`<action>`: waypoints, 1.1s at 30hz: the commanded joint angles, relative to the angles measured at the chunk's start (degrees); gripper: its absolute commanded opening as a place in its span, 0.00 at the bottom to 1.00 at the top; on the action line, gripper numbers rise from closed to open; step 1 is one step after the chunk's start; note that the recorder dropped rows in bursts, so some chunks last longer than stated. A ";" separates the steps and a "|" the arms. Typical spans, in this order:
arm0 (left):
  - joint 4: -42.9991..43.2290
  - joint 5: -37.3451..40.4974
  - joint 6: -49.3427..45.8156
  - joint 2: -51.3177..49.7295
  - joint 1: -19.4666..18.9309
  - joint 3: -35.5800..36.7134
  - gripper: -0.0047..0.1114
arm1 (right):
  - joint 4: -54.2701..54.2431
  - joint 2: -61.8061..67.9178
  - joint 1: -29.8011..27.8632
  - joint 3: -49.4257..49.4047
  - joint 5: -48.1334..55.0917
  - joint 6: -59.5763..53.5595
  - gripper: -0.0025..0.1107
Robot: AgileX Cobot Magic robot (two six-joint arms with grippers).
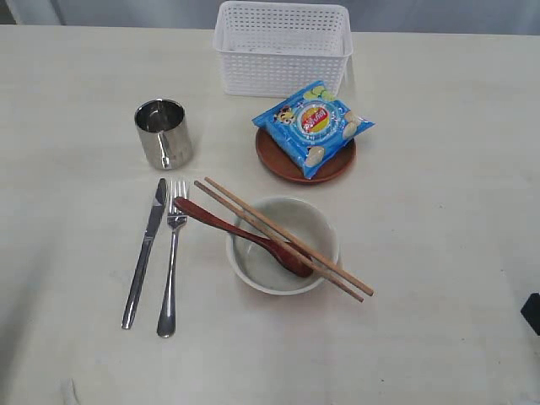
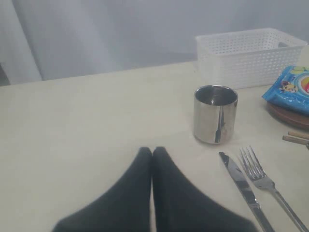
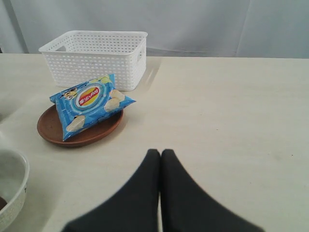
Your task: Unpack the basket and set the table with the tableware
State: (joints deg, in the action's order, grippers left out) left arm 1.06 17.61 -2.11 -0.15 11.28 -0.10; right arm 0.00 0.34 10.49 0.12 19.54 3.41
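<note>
The table [image 1: 439, 253], pale cream and faintly scuffed, fills the exterior view. The basket [image 1: 283, 51], white plastic with lattice sides, stands at the top centre, and nothing shows inside it from this angle.

The off-white bowl [image 1: 325, 232] sits just right of the middle. The brown round plate [image 1: 278, 164] lies between the basket and the bowl, near both but touching neither. The blue chips bag [image 1: 313, 126] rests on the plate and overhangs its rim. It carries a round red and yellow logo whose lettering is too small to read, and pictures of pale chips.

The steel cup [image 1: 164, 133] stands upright in the upper left, well apart from the basket. Two wooden chopsticks [image 1: 287, 234] lie side by side across the bowl's rim, slanting from upper left to lower right. The knife [image 1: 145, 253] and the fork [image 1: 171, 261] lie left of the bowl, nearly parallel and just beside each other, with their handles toward the bottom of the frame. The reddish-brown spoon [image 1: 221, 221] rests with its scoop inside the bowl. Its handle passes beside the chopsticks and reaches toward the fork's tines.

The left gripper [image 2: 152, 152] has its dark fingers pressed together on nothing, outside the exterior view. The right gripper [image 3: 160, 153] is likewise closed and empty, its fingers also outside that view.
</note>
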 commanded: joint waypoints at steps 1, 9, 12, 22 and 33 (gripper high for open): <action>-0.22 -0.45 0.20 0.15 -0.01 0.10 0.04 | 0.50 -0.34 0.22 -0.12 -0.03 -0.25 0.02; -0.22 -0.45 0.20 0.15 -0.01 0.10 0.04 | 0.50 -0.34 0.22 -0.12 -0.03 -0.25 0.02; -0.22 -0.45 0.20 0.15 -0.01 0.10 0.04 | 0.50 -0.34 0.22 -0.12 -0.03 -0.25 0.02; -0.08 -0.45 0.20 0.15 -0.01 0.10 0.04 | 0.50 -0.34 0.22 -0.12 -0.03 -0.25 0.02; 0.23 -0.45 0.20 0.15 -0.01 0.10 0.04 | 0.50 -0.34 3.69 -0.12 -0.03 -0.25 0.02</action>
State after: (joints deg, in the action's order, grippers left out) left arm 1.06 17.61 -2.11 -0.15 11.28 -0.10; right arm 0.00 0.34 12.88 0.12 19.54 3.41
